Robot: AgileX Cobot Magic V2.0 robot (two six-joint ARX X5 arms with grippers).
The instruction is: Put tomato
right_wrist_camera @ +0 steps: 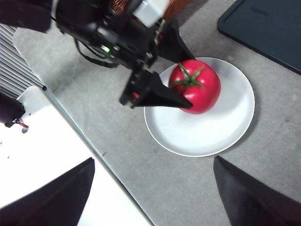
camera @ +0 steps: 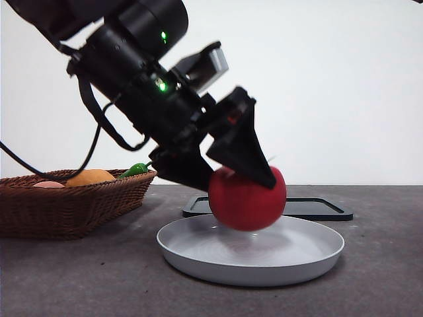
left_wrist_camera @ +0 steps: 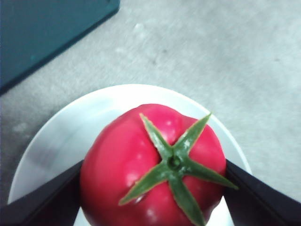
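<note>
Red tomato (camera: 247, 199), carried over white plate (camera: 251, 254); placement near done, release outstanding.

Wicker basket (camera: 69, 205) at far left with an orange fruit (camera: 90, 177) inside; next, left gripper (camera: 246, 186) slanting down from upper left, jaws clenched on the tomato's two flanks, calyx up between them. Tomato hangs low over the plate, contact not discernible. Dark tray (camera: 317, 208) behind. Right gripper (right_wrist_camera: 153, 193) waits high above, jaws spread, nothing held.

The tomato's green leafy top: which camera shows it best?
The left wrist view: the tomato fills the picture and its green star-shaped calyx faces the camera, sharp and unblocked. The right wrist view shows the calyx too, but small, above the white plate. The front view shows only the tomato's red side, held by the left gripper.
</note>
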